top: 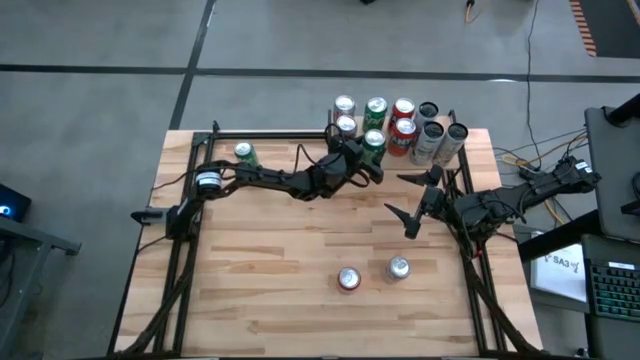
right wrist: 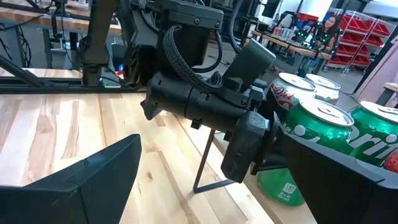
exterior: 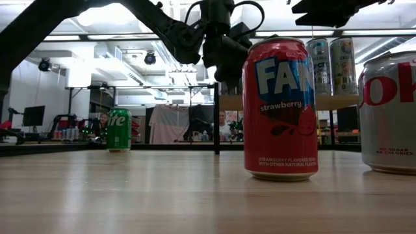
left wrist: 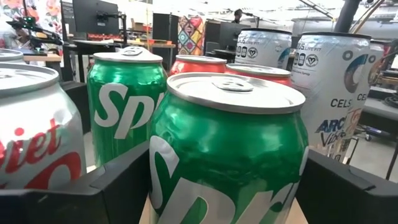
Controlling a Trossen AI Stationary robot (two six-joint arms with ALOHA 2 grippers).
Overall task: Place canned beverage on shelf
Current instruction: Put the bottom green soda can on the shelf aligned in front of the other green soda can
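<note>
- The shelf, a small board of plain light wood on thin black metal posts, stands at the far right corner of the striped butcher-block bench and serves as the landmark here.
- On the shelf stand several cans, among them two green Sprite cans, red cans and tall silver-white cans.
- The left gripper reaches to the shelf's near left edge, its dark fingers standing apart on either side of the nearer green Sprite can. That can stands upright on the shelf; whether the fingers touch its sides I cannot tell.
- The second green Sprite can stands just behind it, with a white-and-red diet cola can beside.
- The right gripper hangs over the bench just in front of the shelf, fingers wide apart, holding nothing.
- A red strawberry soda can and a silver cola can stand upright on the bench, well in front of the shelf.
- Another green can stands on the bench, far left of the shelf.
</note>
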